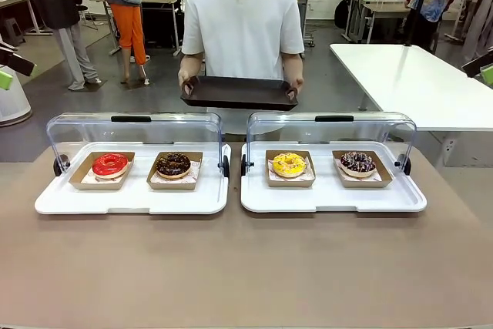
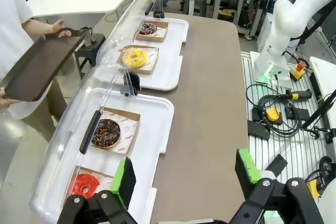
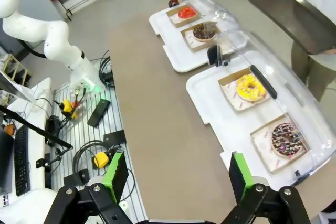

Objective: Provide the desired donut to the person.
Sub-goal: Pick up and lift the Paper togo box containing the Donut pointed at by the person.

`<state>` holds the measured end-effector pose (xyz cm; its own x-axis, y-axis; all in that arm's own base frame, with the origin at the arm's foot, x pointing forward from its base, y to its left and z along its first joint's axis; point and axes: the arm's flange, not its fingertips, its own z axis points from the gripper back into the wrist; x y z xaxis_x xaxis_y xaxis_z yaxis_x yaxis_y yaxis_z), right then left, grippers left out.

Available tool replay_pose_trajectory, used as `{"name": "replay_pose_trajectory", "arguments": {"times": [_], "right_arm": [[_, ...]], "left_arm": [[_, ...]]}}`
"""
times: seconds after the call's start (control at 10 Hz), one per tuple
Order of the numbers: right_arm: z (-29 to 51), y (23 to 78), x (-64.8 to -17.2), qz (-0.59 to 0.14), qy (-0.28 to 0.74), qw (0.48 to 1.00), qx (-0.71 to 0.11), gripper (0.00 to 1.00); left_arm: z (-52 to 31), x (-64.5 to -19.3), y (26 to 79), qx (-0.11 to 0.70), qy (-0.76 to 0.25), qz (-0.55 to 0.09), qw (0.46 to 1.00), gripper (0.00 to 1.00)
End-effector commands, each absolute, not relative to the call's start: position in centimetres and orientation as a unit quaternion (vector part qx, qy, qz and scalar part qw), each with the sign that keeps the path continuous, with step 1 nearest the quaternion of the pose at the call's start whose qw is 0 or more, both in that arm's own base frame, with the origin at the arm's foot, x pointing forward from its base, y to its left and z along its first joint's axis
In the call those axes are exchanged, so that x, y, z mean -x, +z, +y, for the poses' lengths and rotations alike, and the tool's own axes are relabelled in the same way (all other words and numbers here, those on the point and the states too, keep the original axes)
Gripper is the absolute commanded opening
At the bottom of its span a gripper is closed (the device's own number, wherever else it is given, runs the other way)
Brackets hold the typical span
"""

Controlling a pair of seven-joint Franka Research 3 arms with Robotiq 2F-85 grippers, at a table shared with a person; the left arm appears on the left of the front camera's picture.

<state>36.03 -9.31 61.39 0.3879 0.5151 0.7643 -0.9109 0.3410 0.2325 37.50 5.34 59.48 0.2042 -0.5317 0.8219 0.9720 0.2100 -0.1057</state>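
The person (image 1: 243, 25) stands at the far side of the table, holding a dark tray (image 1: 239, 92) with both hands. Four donuts lie in cardboard trays: a red one (image 1: 110, 164), a chocolate one (image 1: 173, 164), a yellow one (image 1: 289, 164) and a sprinkled chocolate one (image 1: 357, 162). My left gripper (image 2: 184, 177) hangs open high above the table's left end, nearest the red donut (image 2: 84, 185). My right gripper (image 3: 176, 174) is open too, high above the right end, near the sprinkled donut (image 3: 285, 139). Both hold nothing.
The donuts sit in two white display trays (image 1: 131, 199) (image 1: 331, 199) whose clear lids (image 1: 135, 132) (image 1: 331, 130) are swung up at the back. Bare brown tabletop (image 1: 246, 267) lies in front. Cables and boxes (image 2: 273, 116) lie beside the table.
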Motion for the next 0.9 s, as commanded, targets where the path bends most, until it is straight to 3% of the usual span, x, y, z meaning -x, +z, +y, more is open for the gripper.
{"name": "replay_pose_trajectory", "arguments": {"times": [0.0,0.8], "right_arm": [[-10.1,61.5,-35.0,-0.320,0.451,0.772,-0.313,1.00],[-12.9,62.6,-33.7,-0.339,0.430,0.780,-0.302,1.00]], "left_arm": [[5.5,-38.8,60.3,0.310,-0.549,-0.332,0.702,1.00],[5.6,-39.5,61.0,0.310,-0.541,-0.332,0.708,1.00]]}}
